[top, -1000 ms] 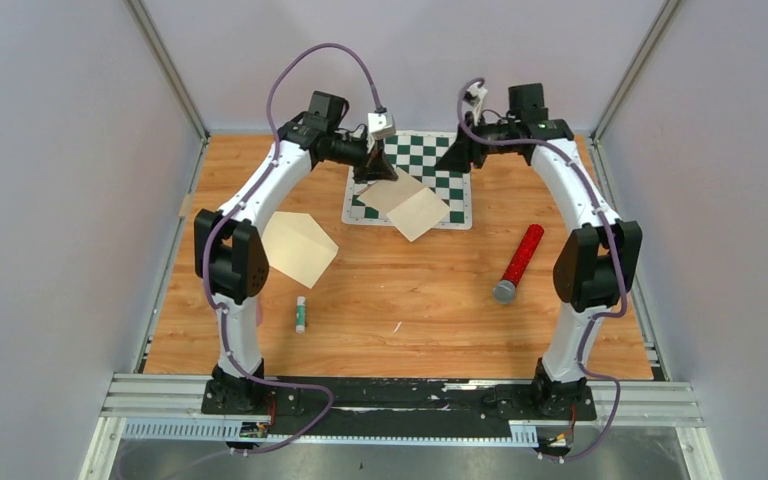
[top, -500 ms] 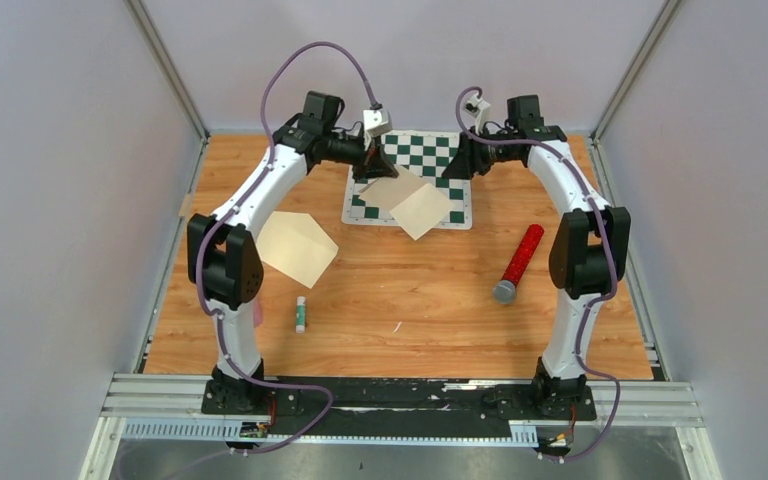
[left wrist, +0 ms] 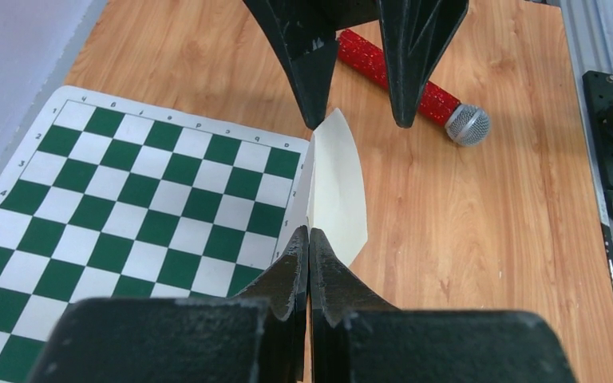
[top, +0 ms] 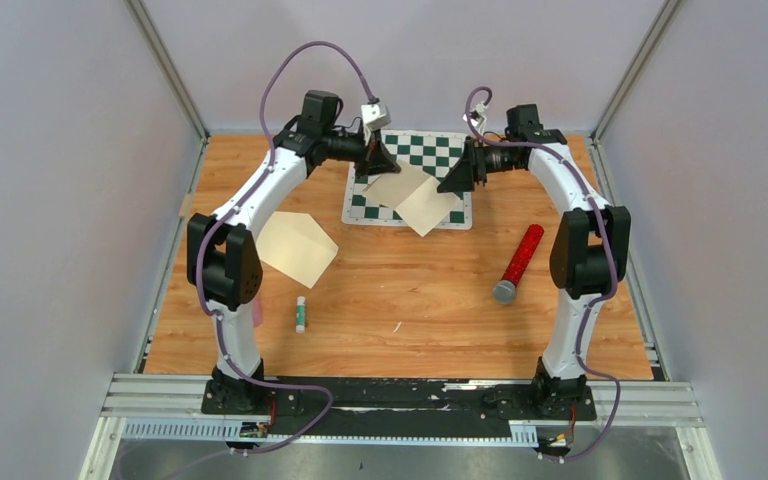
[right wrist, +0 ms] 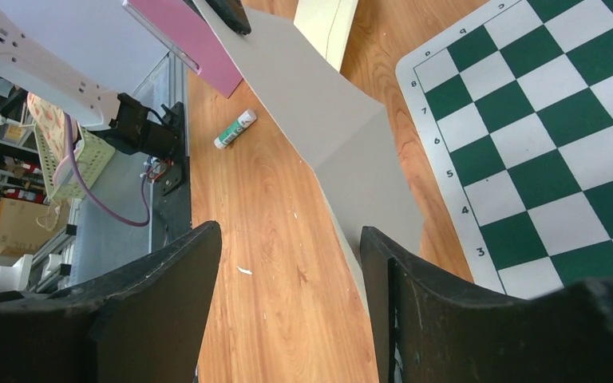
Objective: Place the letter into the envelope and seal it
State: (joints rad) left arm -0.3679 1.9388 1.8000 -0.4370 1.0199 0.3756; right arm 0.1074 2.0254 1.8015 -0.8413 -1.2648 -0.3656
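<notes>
Left tool (left wrist: 309, 234) on letter (left wrist: 342, 185) (border indistinct)

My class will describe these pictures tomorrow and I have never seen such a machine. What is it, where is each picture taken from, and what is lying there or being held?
These are two robot arms bolted to a wooden table. One picture looks down from above; the other two come from cameras on the left and right wrists, so each shows its own black fingers. On the table lie a green chessboard mat, a red microphone, a small glue stick and an off-white envelope. The left gripper is shut on a cream paper, apparently the letter, held above the mat. The right gripper is open at its free end.
</notes>
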